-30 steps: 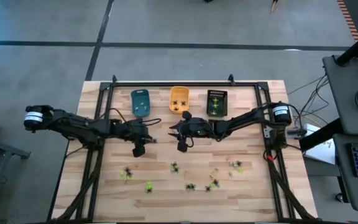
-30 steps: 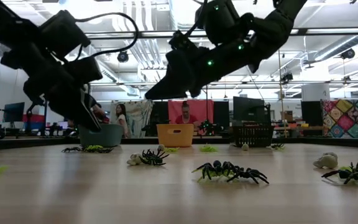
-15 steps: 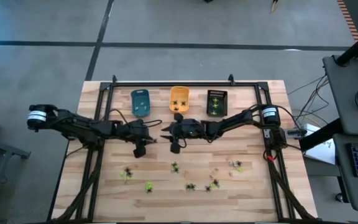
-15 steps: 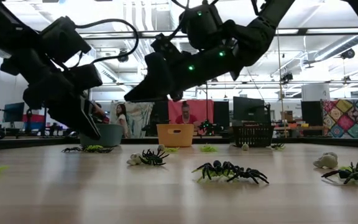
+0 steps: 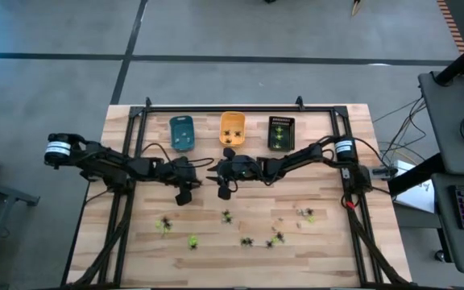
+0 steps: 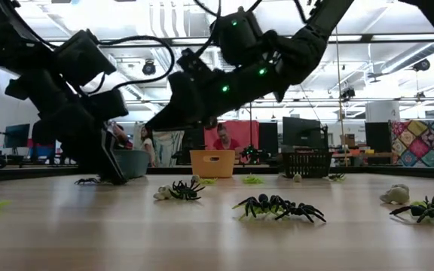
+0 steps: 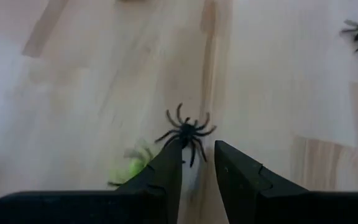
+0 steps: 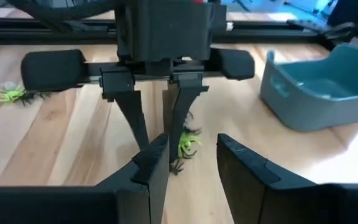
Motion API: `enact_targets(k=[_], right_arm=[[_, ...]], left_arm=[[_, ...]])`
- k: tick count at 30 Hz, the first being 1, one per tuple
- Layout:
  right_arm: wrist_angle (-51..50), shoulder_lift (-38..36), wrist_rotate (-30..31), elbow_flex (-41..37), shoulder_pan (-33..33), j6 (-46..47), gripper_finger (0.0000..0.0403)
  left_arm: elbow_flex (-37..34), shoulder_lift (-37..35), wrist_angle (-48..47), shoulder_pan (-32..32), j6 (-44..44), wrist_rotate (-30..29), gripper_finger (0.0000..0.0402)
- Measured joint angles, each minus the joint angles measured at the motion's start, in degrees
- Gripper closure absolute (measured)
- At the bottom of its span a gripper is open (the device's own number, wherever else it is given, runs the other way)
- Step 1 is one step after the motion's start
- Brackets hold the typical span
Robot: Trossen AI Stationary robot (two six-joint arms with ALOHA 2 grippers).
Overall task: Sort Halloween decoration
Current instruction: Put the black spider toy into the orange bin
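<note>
Black spider (image 7: 186, 133) just ahead of left end effector's (image 7: 197, 158) slightly parted fingertips.

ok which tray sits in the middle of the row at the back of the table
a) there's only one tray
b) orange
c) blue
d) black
b, since the high view shows the orange tray between the blue tray on its left and the black tray on its right.

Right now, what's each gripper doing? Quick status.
Left gripper: open, low over a black spider and a green spider, holding nothing.
Right gripper: open, empty, facing the left gripper near the blue tray.
</note>
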Motion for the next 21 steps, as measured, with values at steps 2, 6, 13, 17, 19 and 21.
enact_targets(k=[2,6,13,17,19,21], right_arm=[[-0.2,1.4,0.0,1.0,0.0,0.2,0.0280],[-0.4,2.8,0.0,2.4,0.0,2.0,0.0280],[-3.4,2.2,-2.0,2.5,-0.1,5.2,0.0252],[-3.2,2.6,-4.5,2.6,0.0,5.2,0.0223],[-3.8,2.7,-4.5,2.6,0.3,4.7,0.0213],[-4.4,2.7,-4.2,2.6,0.4,3.6,0.0207]], left_arm=[[0.0,0.9,0.5,0.0,-0.1,0.0,0.0324],[0.1,2.0,1.3,0.0,-0.2,-0.2,0.0324],[0.1,2.3,1.6,0.0,-0.2,-0.2,0.0324],[0.1,2.3,1.9,0.0,-0.1,-0.2,0.0324],[0.1,2.3,2.0,0.0,-0.1,-0.2,0.0324],[0.1,2.3,2.0,0.0,-0.1,-0.2,0.0324]])
